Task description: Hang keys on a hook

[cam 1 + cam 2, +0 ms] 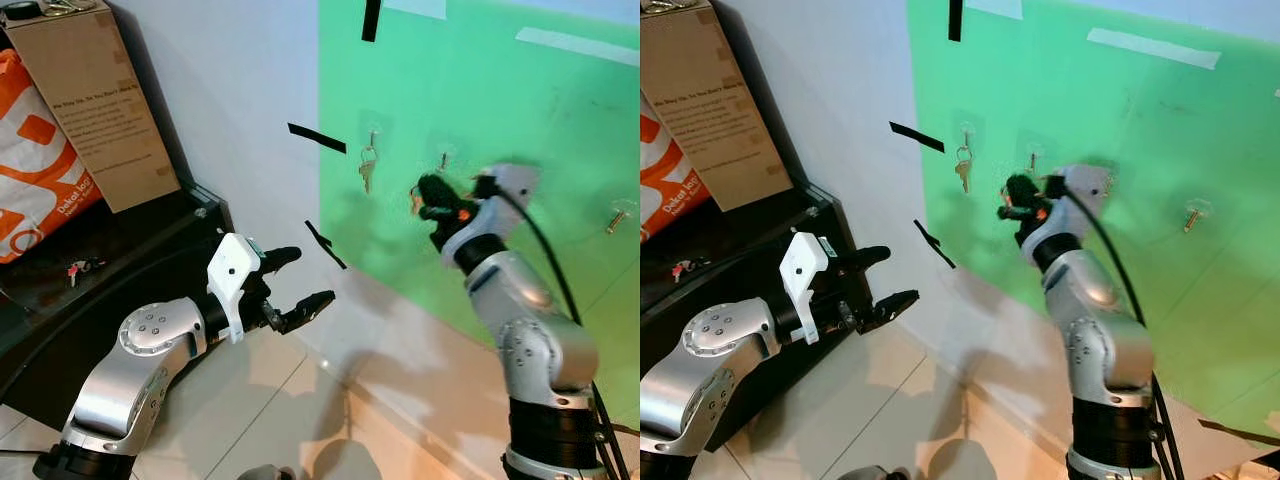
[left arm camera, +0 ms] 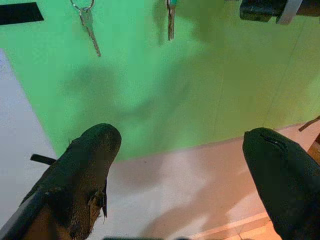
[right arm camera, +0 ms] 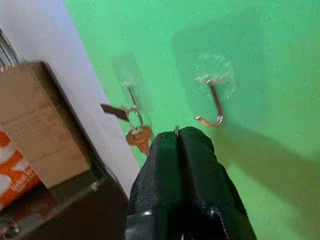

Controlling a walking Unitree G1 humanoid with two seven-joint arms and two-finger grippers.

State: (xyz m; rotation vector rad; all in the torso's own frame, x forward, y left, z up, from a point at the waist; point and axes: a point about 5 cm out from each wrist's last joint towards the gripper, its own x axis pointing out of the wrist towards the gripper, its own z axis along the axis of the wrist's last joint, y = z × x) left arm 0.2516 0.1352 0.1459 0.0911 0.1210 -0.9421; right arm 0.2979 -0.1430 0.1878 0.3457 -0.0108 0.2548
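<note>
Before the green wall (image 1: 520, 110), right pincer (image 3: 178, 136) pressed together by a hook (image 3: 214, 104); left pincer (image 1: 292, 285) spread.

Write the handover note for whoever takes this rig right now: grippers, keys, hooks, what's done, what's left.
Right gripper: shut, a sliver of metal, seemingly a key ring, pinched at its tips, raised at the green wall just below an empty hook.
Left gripper: open, holding nothing, low by the black shelf.
Done: one key already hangs on the hook left of the empty one.
Left: get the ring over the empty hook and release. More keys lie on the shelf.
</note>
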